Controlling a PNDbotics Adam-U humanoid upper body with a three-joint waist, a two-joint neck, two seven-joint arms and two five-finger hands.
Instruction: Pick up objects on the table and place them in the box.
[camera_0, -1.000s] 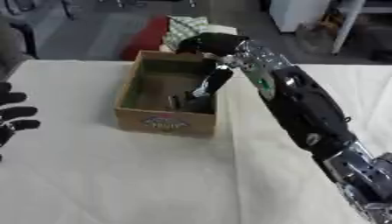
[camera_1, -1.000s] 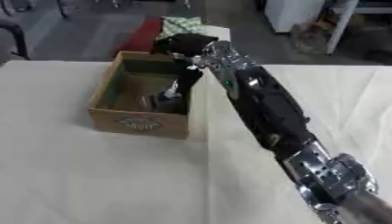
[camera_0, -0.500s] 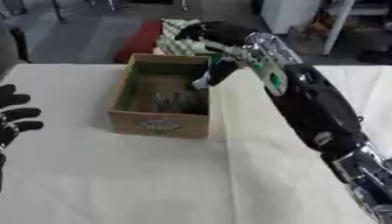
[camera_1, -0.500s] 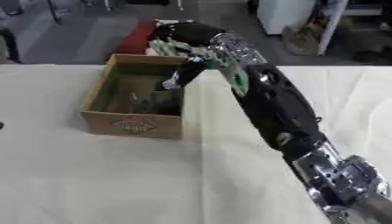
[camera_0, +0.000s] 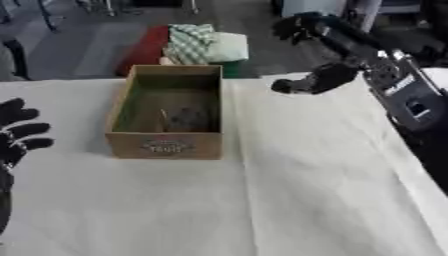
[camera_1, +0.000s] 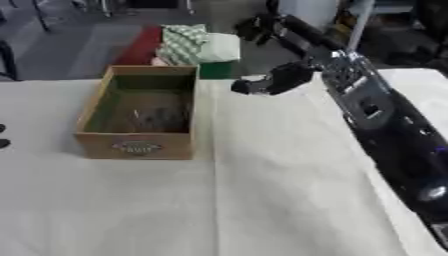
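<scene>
Fingers spread and straight, my left hand (camera_0: 16, 131) rests idle at the left edge of the surface (camera_0: 262, 200). Right of it stands the box (camera_0: 166, 145), with a dim grey thing (camera_0: 185, 119) lying inside on its floor. Further right, my right hand (camera_0: 306, 82) hangs above the surface beside the box, open and holding nothing.

- Contents of the wooden box (camera_0: 166, 116): dark, blurred shapes, not identifiable.
- Left hand (camera_0: 16, 132): cut off by the frame's left edge.
- Right hand (camera_1: 267, 82): blurred; finger pose unclear.
</scene>
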